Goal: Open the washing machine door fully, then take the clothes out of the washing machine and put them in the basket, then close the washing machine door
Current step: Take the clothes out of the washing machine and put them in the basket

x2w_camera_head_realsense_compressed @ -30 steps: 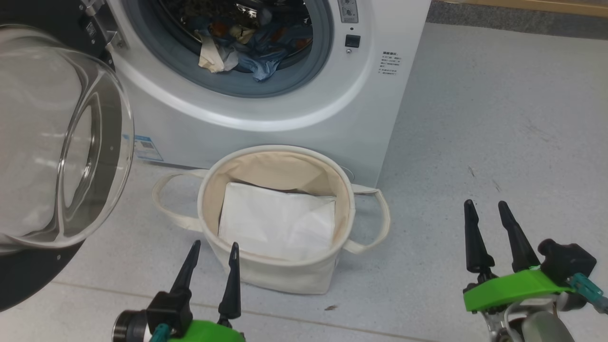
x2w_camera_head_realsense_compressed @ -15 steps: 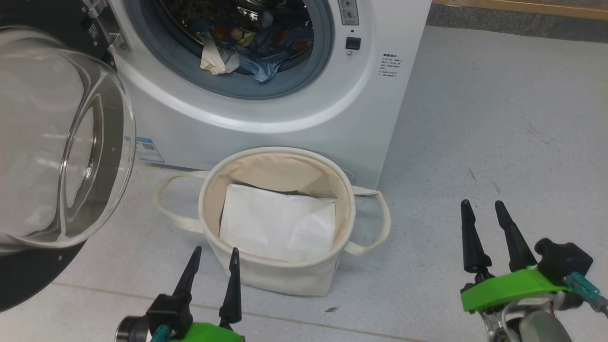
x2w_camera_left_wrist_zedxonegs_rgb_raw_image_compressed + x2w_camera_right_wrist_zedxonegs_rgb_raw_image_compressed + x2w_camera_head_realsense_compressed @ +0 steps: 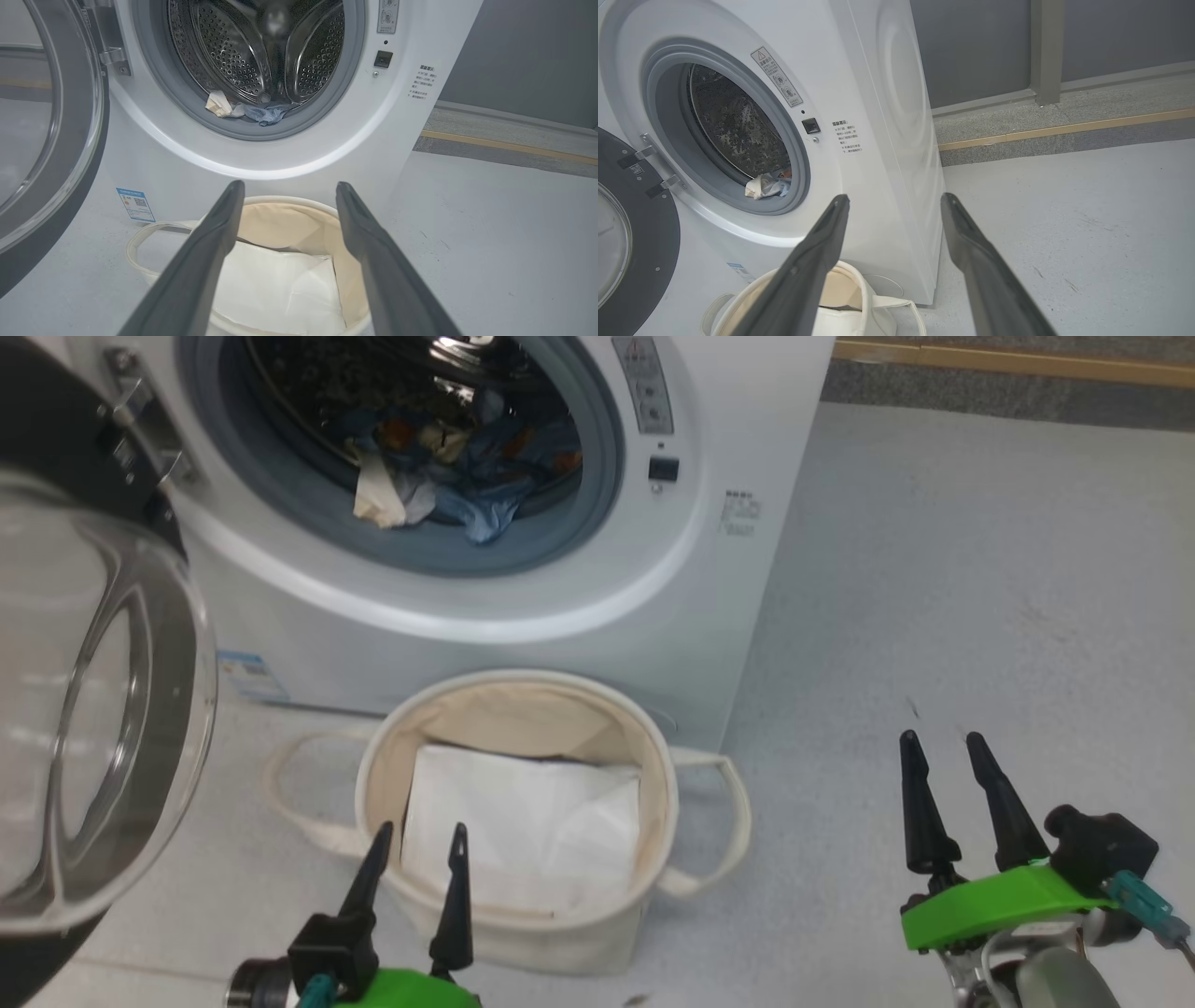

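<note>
I see a pale grey speckled floor (image 3: 934, 569) that runs back to a thin yellow strip (image 3: 1008, 359) and a dark grey wall (image 3: 980, 42).

A white boxy front-loading washing machine (image 3: 560, 644) stands on this floor, with a small blue sticker (image 3: 245, 674) low on its front. Its large round glossy black door with a bulging clear glass bowl (image 3: 93, 709) hangs wide open on the machine's left side.

Inside the steel drum, light blue clothes with orange and brown print and a cream-beige piece (image 3: 467, 485) lie heaped at the bottom. One cream fold and one blue fold droop onto the grey rubber rim (image 3: 597, 476).

A round cream-white canvas basket with two looped handles (image 3: 653, 775) sits on the floor just in front of the machine, below the drum mouth. A flat white sheet (image 3: 523, 831) lies in it.

My left gripper (image 3: 422, 829) hovers over the basket's near rim, its two dark fingers spread apart and holding nothing. My right gripper (image 3: 939, 737) is likewise spread and empty above bare floor, to the right of the basket.
</note>
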Tool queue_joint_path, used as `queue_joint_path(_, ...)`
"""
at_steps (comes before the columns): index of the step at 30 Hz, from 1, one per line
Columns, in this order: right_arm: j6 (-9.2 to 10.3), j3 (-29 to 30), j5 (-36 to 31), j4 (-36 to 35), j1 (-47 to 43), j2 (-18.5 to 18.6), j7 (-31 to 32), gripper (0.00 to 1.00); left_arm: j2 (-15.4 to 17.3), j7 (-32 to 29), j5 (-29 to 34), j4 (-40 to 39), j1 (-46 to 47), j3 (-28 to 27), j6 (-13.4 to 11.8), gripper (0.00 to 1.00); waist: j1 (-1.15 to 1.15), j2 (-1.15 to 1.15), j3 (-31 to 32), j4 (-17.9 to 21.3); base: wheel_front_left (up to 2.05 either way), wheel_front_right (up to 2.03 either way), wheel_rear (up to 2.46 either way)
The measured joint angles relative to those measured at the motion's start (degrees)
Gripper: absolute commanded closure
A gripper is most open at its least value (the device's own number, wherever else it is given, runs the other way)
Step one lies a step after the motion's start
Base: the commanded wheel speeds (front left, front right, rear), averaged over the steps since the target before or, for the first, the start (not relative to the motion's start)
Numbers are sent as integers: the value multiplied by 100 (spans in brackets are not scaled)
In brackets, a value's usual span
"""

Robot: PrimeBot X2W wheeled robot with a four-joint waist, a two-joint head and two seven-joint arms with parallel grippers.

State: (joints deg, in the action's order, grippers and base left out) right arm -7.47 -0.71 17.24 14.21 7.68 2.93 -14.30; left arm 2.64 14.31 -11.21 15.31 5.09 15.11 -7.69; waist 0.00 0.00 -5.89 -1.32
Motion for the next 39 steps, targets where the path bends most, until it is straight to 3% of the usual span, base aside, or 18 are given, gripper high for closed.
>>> queue_joint_path(3, 0, -21, 0, -1, 4, 1, 0, 0, -1, 1, 2, -22, 24, -60, -120, 0, 0, 0, -2, -7, 164, -164, -1)
queue_joint_path(11, 0, -515, 71, -198, 9, -5, 0, 0, -2, 0, 145, -110, 66, -60, -121, 0, 0, 0, -34, -39, 91, -91, 0)
queue_joint_path(32, 0, -624, 56, -238, 5, -3, 0, 0, 1, 1, 267, -142, 103, -80, -216, 0, 0, 0, -279, -51, 4, -4, 0)
queue_joint_path(39, 0, -871, -53, -282, 24, -3, 0, 0, 133, 0, 499, 171, 777, -163, -348, 0, 0, 0, -682, 46, 0, 0, 0)
